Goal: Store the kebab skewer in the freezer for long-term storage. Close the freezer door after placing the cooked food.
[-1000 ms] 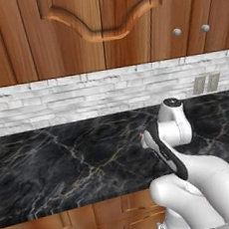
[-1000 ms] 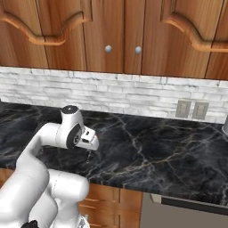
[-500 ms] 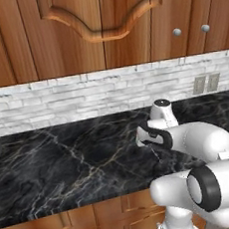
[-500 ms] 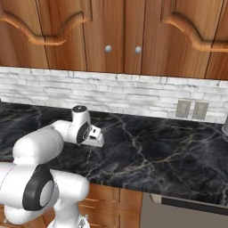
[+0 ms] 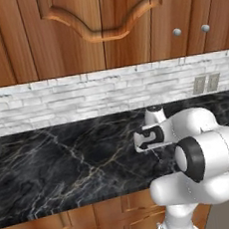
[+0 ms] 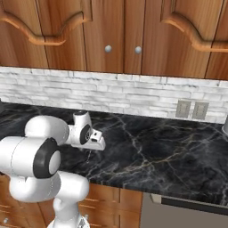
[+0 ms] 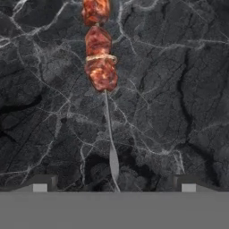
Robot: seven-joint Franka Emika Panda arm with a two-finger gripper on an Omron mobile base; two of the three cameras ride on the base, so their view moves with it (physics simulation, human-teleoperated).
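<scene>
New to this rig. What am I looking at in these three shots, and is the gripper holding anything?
It is a rendered kitchen with a white robot arm on a drivable base. Two pictures come from cameras on the base, behind the arm to its left and right; both show the arm bent over a black marble counter under wooden cabinets, with the gripper pointing down.

The third comes from a camera on the hand, looking along the gripper. There the kebab skewer lies on the counter, its stick running toward the camera between the two fingertips, which stand wide apart. Nothing is held.
</scene>
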